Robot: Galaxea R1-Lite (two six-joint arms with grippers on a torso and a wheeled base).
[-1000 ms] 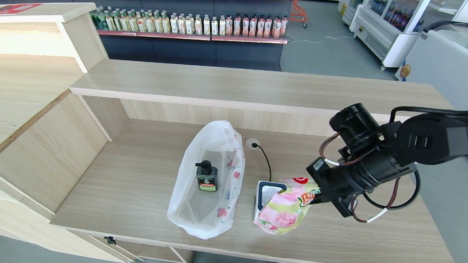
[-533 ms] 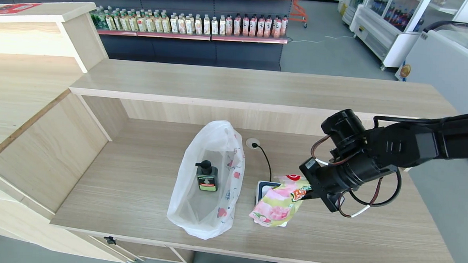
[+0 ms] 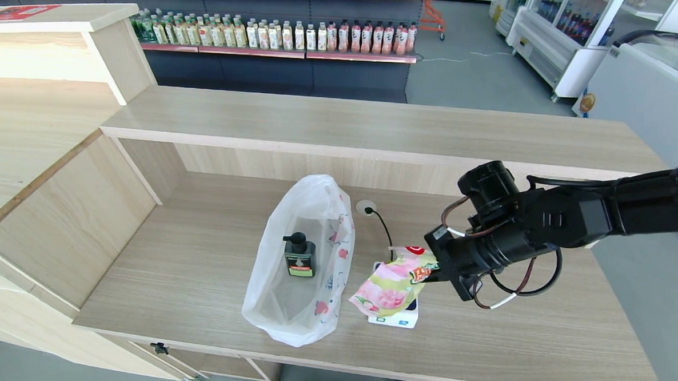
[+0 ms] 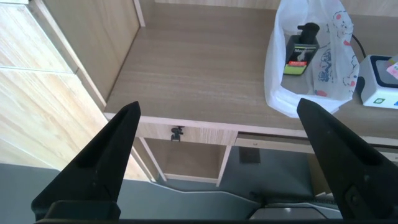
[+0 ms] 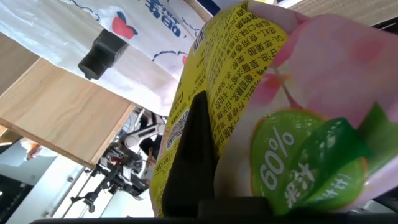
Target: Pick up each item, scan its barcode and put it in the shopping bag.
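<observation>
- The right gripper (image 3: 430, 272), right of centre in the head view, is clamping the top end of the pouch (image 3: 389, 287), which is hanging over the white scanner (image 3: 393, 318).
- The pouch is glossy printed film, judged light, soft and slippery. It is sagging below the grip, so the stiffer top seam looks like the best hold.
- The shopping bag (image 3: 265, 302), thin limp plastic, is lying open left of the scanner and containing a dark pump bottle (image 3: 300, 257).
- The left gripper (image 4: 217, 109) is hanging spread wide, holding nothing.

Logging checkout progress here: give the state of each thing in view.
shopping bag, open, lying on the counter.
pump bottle, inside the bag.
scanner, on the counter, partly covered.
snack pouch, held over the scanner.
right gripper, shut on snack pouch.
left gripper, open, empty.
</observation>
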